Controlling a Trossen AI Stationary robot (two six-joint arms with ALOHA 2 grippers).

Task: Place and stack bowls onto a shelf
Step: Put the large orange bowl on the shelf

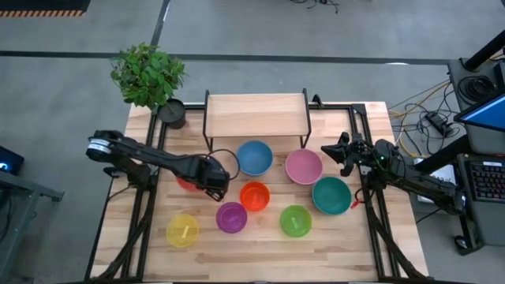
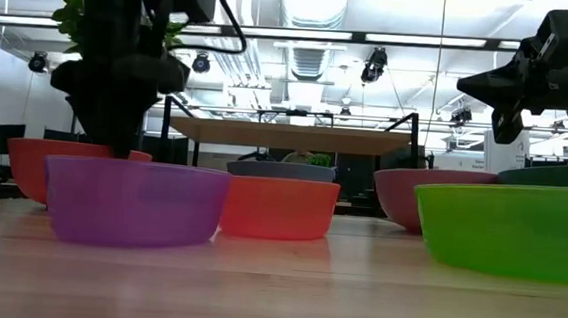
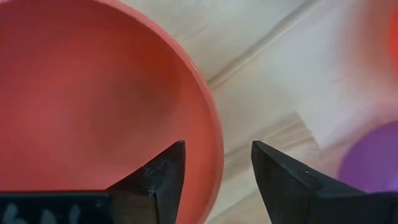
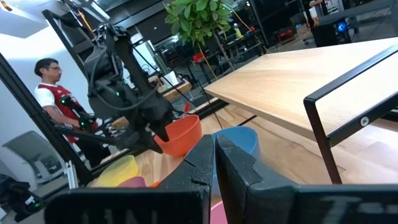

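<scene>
All the bowls sit on the table in front of the shelf [image 1: 256, 115]: red [image 1: 186, 184], blue [image 1: 254, 158], pink [image 1: 304, 166], teal [image 1: 331, 195], orange [image 1: 254, 196], purple [image 1: 231, 217], green [image 1: 295, 221] and yellow [image 1: 182, 230]. My left gripper [image 3: 217, 146] is open and lowered over the red bowl's right rim [image 3: 214, 155]. One finger [image 3: 165, 177] is inside the bowl and the other [image 3: 280, 180] outside, with gaps on both sides. My right gripper [image 4: 215, 158] is shut and empty. It hovers beside the pink bowl, above the table [image 1: 341, 151].
A dark plant pot [image 1: 171, 112] with a leafy plant [image 1: 147, 73] stands at the shelf's left end. The shelf board is bare. Black frame rails run along both table sides [image 1: 371, 213]. A person [image 4: 53, 87] stands beyond the table's left side.
</scene>
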